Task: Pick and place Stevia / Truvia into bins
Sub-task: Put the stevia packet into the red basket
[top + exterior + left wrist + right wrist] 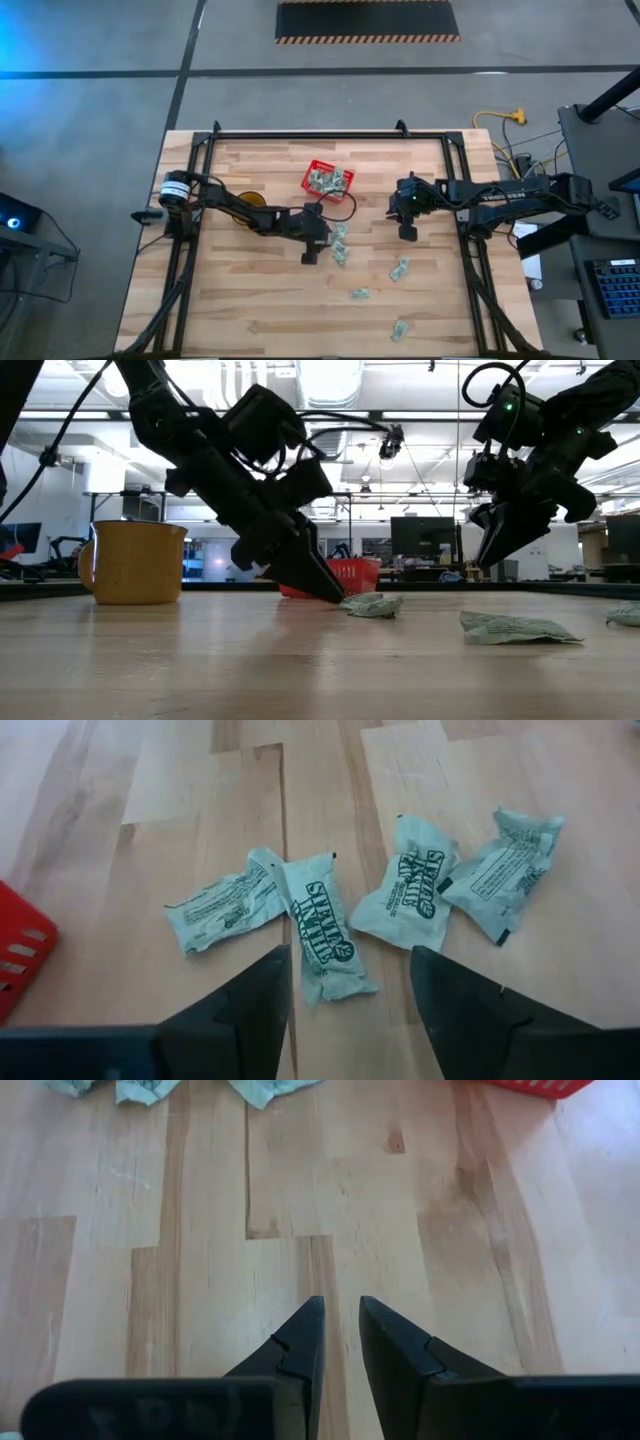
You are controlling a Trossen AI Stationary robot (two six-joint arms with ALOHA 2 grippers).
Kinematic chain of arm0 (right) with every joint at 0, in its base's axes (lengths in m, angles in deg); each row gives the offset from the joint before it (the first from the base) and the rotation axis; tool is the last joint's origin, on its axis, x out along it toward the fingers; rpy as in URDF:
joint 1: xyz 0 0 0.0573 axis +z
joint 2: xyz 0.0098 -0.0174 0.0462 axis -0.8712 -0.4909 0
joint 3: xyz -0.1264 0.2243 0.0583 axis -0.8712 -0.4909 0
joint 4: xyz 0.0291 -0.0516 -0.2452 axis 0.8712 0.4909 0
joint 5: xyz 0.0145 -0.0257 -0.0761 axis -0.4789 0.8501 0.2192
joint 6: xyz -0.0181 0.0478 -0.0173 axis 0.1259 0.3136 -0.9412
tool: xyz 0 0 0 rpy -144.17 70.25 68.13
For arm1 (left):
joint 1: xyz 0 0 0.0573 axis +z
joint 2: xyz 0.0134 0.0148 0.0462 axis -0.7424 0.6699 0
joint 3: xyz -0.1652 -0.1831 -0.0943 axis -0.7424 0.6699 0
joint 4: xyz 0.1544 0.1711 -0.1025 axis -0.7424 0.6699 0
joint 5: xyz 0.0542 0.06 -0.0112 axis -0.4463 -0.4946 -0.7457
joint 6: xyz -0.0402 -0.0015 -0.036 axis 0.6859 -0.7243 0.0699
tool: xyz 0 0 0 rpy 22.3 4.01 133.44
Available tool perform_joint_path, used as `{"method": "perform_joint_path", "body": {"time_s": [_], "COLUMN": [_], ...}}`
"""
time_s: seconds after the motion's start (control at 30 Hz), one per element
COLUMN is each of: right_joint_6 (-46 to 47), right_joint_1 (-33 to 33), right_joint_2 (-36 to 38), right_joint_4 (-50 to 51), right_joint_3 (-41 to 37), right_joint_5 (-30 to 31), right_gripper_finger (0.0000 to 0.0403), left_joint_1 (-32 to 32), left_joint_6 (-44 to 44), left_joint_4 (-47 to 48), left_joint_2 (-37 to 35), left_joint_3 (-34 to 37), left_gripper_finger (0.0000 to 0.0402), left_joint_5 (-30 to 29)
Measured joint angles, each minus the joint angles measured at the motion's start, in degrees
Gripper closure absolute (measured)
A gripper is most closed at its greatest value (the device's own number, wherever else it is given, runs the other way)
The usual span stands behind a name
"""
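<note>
Looking down from the high view, we find the red basket (328, 180) near the middle of the wooden table (250, 310), already holding several sachets. The left gripper (318, 246) sits just below and left of the basket, beside a small cluster of sachets (340, 243). More loose sachets (400, 268) lie scattered toward the table's near edge. The right gripper (408, 222) hangs to the right of the basket, well apart from any sachet. A yellow mug (248, 208) stands under the left arm.

At table level in the low view, we note the left gripper (325, 588) with its tips at the tabletop, just beside a crumpled sachet (372, 604); the right gripper (497, 545) is raised above the surface. The mug (133, 562) stands at left, the basket (350, 574) behind.

From the left wrist view, we record the fingers (262, 1010) partly open with nothing between them, one Stevia sachet (325, 928) lying flat ahead of the gap, and three others (412, 895) beside it.

From the right wrist view, we see the fingers (300, 1355) nearly together with a narrow gap, holding nothing, over bare wood.
</note>
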Motion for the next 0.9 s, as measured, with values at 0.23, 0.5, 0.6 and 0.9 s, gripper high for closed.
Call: {"method": "perform_joint_path", "body": {"time_s": [0.23, 0.5, 0.6, 0.9], "right_joint_6": [0.0, 0.0, 0.0, -0.1], "right_joint_1": [0.0, 0.0, 0.0, 0.0], "right_joint_2": [0.0, 0.0, 0.0, 0.0], "right_joint_4": [-0.9, -0.9, -0.9, -0.9], "right_joint_3": [0.0, 0.0, -0.1, -0.1], "right_joint_5": [0.0, 0.0, 0.0, 0.0], "right_gripper_finger": [0.0345, 0.0346, 0.0346, 0.0342], "left_joint_1": [0.0, 0.3, 0.3, 0.3], "left_joint_6": [-0.1, -0.4, -0.5, -1.2], "left_joint_4": [-0.5, -1.0, -1.0, -0.8], "left_joint_2": [1.5, 2.2, 2.2, 2.2], "left_joint_3": [-0.3, -0.7, -0.7, -0.8], "left_gripper_finger": [0.0212, 0.0230, 0.0258, 0.0353], "left_joint_5": [0.2, 0.4, 0.6, 0.4]}}
